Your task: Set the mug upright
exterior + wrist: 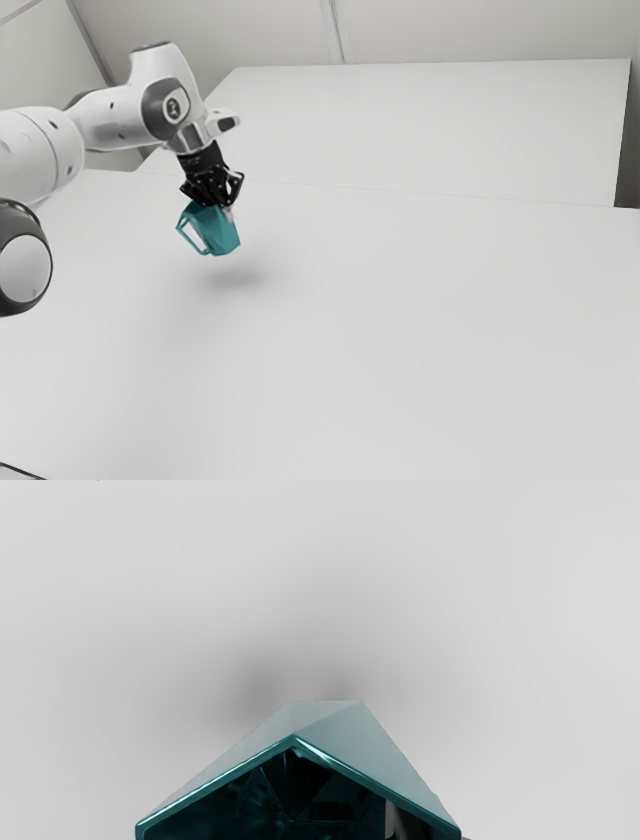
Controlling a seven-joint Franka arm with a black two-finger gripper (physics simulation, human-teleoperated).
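While the mug (222, 235) is suspended above the table (400, 350), its open end faces the gripper (219, 204) and its base points obliquely down, toward the exterior view's right. The mug is teal and faceted, with an angular rim (220, 783) and a dark interior. Its axis is tilted; the mug is not standing on the table. The handle (188, 237) projects from the mug's side toward the exterior view's left.

The gripper is located directly above the mug, at the rim. End effector state: clamped on the mug's wall. In the wrist view, one of the fingers (393, 822) is seated inside the mug, against the wall; a small portion of the other is visible just outside the same wall.

A soft shadow (235, 278) lies on the table below the mug, apart from it. The arm (115, 118) enters above the mug from the exterior view's left and angles down to it. A rounded white part with a dark ring (22, 265) is positioned toward the exterior view's left of the mug. Beyond the mug and the table's far edge, a broad white surface (430, 125) extends toward the exterior view's right.
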